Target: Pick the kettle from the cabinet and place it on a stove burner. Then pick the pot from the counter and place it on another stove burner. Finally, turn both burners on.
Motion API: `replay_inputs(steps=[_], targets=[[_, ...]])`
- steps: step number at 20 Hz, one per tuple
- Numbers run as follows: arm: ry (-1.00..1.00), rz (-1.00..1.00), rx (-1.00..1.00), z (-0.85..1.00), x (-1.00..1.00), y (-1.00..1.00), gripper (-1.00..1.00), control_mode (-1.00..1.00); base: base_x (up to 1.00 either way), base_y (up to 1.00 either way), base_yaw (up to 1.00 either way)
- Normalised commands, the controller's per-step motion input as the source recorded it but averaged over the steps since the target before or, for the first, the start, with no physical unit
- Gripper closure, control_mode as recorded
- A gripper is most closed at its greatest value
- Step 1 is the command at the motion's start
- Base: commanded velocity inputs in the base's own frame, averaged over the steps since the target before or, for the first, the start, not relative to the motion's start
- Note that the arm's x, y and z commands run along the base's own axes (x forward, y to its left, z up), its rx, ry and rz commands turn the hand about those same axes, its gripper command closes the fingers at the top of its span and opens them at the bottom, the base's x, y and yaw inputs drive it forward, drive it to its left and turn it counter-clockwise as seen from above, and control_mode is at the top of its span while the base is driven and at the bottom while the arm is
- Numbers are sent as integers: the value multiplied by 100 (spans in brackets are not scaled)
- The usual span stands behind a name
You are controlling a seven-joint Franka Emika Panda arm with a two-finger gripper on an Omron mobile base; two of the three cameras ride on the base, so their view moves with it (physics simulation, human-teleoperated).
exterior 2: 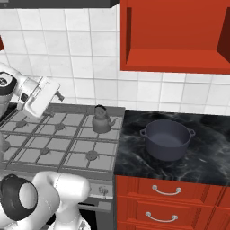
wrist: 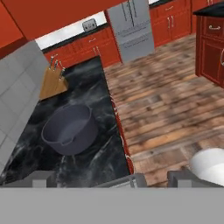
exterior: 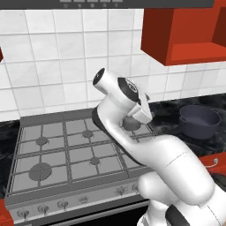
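I saw the kettle (exterior 2: 103, 120) standing upright on the stove (exterior 2: 27, 155), on the back right burner, close to the stove's right edge, with its spout pointing toward the bench (exterior 2: 211, 157). From the left base camera most of it was hidden behind my arm; only a bit of its grey body (exterior: 131, 125) showed.

The pot (exterior 2: 167, 139) sat on the black marble bench just to the right of the stove, near the middle of the slab and well in from its front edge, lidless, with its two loop handles out to the sides. The hand camera looked down on the same pot (wrist: 69, 129), with a wooden knife block (wrist: 53, 82) farther along the bench against the tiled wall.

The red wall cabinet (exterior 2: 175, 60) hung above the bench, its open niche showing nothing inside from where I looked.

My fingers (exterior 2: 59, 95) were up over the back of the stove, left of the kettle and apart from it, pointing toward the pot's side. They stood wide apart and held nothing.

Red drawers (exterior 2: 167, 190) with silver handles ran under the bench.
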Motion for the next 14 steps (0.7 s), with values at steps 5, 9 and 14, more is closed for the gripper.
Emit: replay_inputs(steps=[5, 9, 14], targets=[[0, 6, 26, 0, -9, -47, -100, -100, 0, 0, 0], [-1, 6, 26, 0, -6, -55, -100, -100, 0, 0, 0], [0, 2, 23, 0, -2, -56, -100, -100, 0, 0, 0]])
